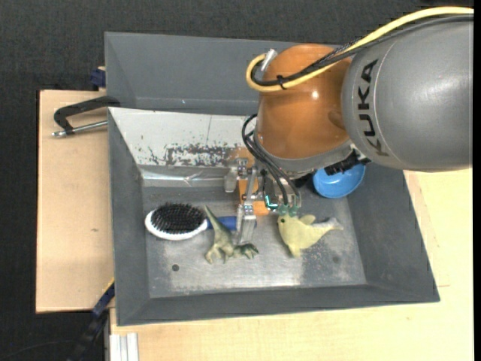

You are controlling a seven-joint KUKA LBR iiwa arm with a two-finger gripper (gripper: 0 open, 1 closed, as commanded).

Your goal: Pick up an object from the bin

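A grey KUKA robot arm [421,81], its wrist capped by a rounded orange cover [301,119] and looped by a yellow cable [391,27], leaned into a grey metal bin [126,224] holding a few loose things. A white oval hairbrush with black bristles [176,221] lay flat on the bin floor, bristles up, and served as the plainest marker in the scene.

Just beside the brush, on the side facing the arm, lay an olive-green plastic toy dinosaur [223,244], its long neck pointing back toward the brush's rim and its legs spread toward the bin's near wall. The pincer [246,230] hung low directly over the dinosaur's far end from the brush, close to the toy's body. Whether the pincer was open or closed could not be told, nor whether it had any hold of the dinosaur.

Farther from the brush than the dinosaur, and apart from it, lay a pale yellow soft toy animal [299,234] on its side. Farther again from the brush, toward the back wall, a bright blue round object [340,180] sat partly hidden under the orange cover.
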